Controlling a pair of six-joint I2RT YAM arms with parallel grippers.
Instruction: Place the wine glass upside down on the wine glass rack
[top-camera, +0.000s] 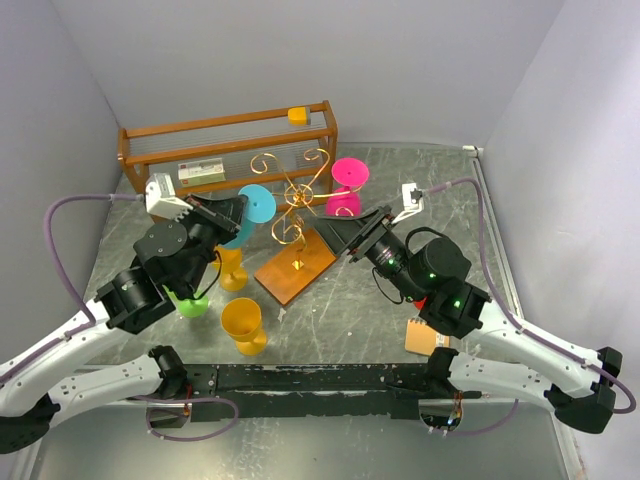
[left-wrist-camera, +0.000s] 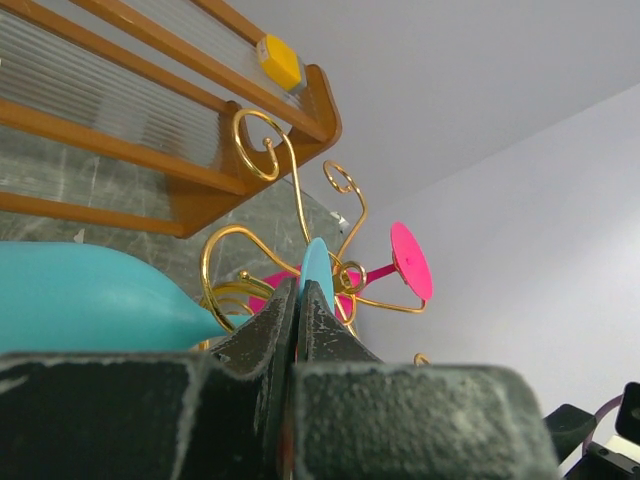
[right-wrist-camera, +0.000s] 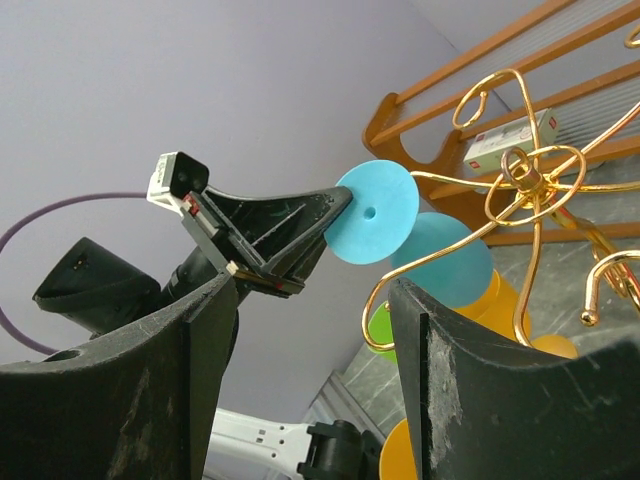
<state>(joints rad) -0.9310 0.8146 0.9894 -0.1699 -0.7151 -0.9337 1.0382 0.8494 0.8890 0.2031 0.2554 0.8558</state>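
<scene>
Top view, table as clock face.

- Left gripper (top-camera: 240, 208) (left-wrist-camera: 302, 295): jaws are seen pressed together on the rim of the foot disc of the blue glass (top-camera: 258, 203) (left-wrist-camera: 90, 295) (right-wrist-camera: 375, 212). The disc is seen edge-on between the two fingertips in the left wrist view.
- Blue glass: held off the table and tipped well over. The foot is turned towards the rack and the bowl trails back towards the left arm. It is found at 9 o'clock of the rack's wire top, just beside the scrolls. Whether wire is touched cannot be told.
- Rack (top-camera: 305, 262) (right-wrist-camera: 520, 165): stood near table centre on its oblong wooden base, post upright, gold scrolls spread at the top.
- Right gripper (top-camera: 338, 232) (right-wrist-camera: 310, 290): fingers are spread wide and nothing is held. It is placed at 3 o'clock of the rack, near the base, pointed at the scrolls.
- Pink glass (top-camera: 349, 173): seen at 2 o'clock of the rack, foot disc uppermost. Whether it hangs from the wire cannot be told.
- Shelf (top-camera: 228, 128): set along the back wall at 11 o'clock.
- Two yellow glasses (top-camera: 243, 322) are noted at 7 to 8 o'clock of the rack base. A green glass (top-camera: 190, 303) is partly hidden under the left arm.
</scene>
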